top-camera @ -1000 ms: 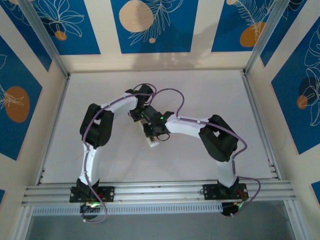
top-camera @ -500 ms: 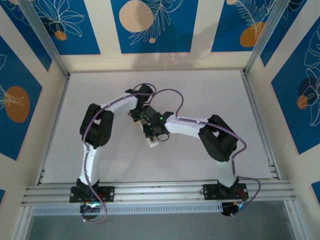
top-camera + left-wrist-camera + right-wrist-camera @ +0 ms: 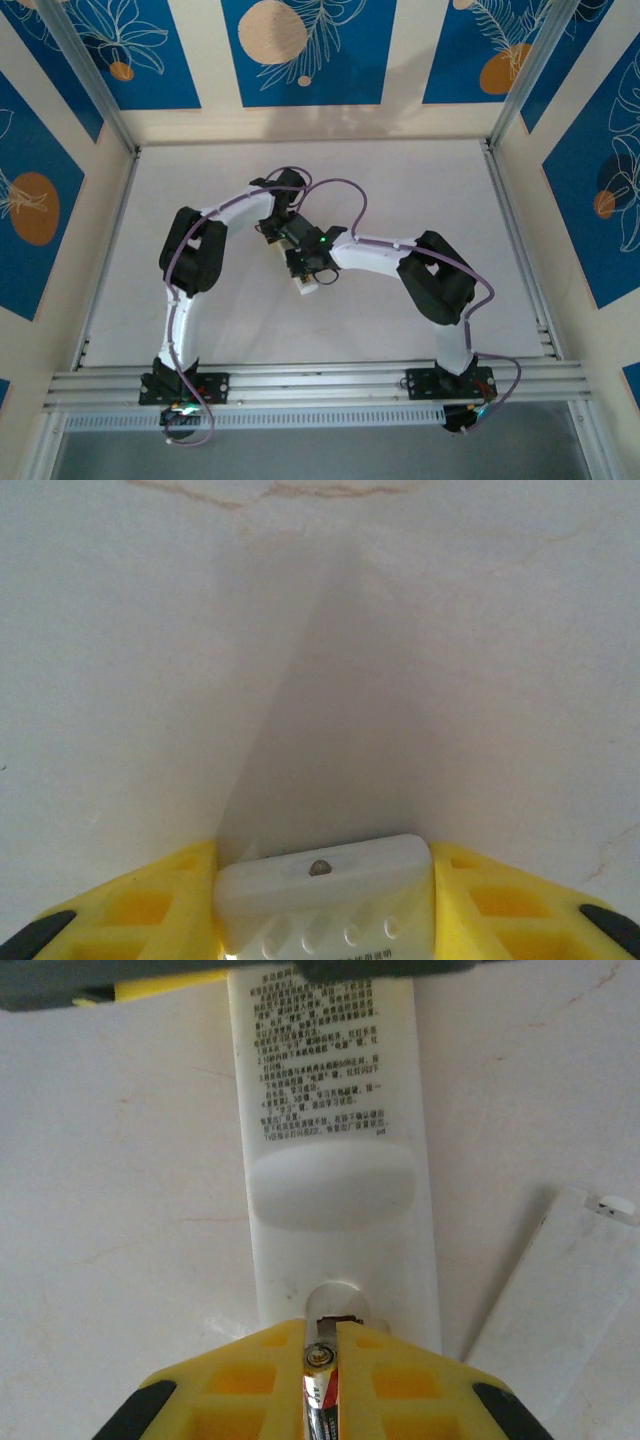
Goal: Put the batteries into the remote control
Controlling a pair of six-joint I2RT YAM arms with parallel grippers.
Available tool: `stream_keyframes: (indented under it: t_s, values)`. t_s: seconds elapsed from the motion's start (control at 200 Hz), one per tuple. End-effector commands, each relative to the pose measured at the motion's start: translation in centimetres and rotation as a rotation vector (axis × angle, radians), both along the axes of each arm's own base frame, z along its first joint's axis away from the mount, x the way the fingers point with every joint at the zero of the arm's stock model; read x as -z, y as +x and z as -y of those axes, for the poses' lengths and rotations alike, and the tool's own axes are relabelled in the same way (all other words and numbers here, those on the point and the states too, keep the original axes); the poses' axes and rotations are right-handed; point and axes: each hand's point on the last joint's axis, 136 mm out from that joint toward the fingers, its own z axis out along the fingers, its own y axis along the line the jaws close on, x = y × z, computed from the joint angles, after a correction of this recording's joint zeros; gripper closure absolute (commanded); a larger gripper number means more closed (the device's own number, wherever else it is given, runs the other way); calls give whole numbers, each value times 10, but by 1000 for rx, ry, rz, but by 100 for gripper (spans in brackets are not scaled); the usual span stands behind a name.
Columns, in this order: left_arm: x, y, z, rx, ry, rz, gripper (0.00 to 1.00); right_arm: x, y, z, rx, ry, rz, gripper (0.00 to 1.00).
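Observation:
The remote control (image 3: 325,1110) lies back-side up, with printed text and an open battery slot at its near end. My right gripper (image 3: 322,1345) is shut on a battery (image 3: 321,1380), whose metallic tip points into that slot. My left gripper (image 3: 325,900) is shut on the remote's other end (image 3: 325,880), with a yellow finger (image 3: 170,900) pressed against each side. In the top view the two grippers meet mid-table, the left gripper (image 3: 275,228) behind the right gripper (image 3: 303,262), and the remote's white end (image 3: 307,285) pokes out below. A second battery is out of view.
A flat white battery cover (image 3: 540,1290) lies on the table just right of the remote. The white tabletop (image 3: 420,190) is fenced by aluminium rails (image 3: 515,250) and patterned walls.
The right wrist has not moved. The remote and the left gripper have stayed put.

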Motion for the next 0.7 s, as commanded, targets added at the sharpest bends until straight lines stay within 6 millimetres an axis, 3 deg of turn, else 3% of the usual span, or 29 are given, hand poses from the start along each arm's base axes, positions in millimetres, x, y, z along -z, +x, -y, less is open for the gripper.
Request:
stream_keyframes:
  t_s: [0.0,0.695]
  values:
    - [3,3,18,28,-85,-7,72,17,-17,18,-18,-81,-40,86]
    - [2,3,17,38,-83,-9,73,28,-35,29,-34,-118,-110,90]
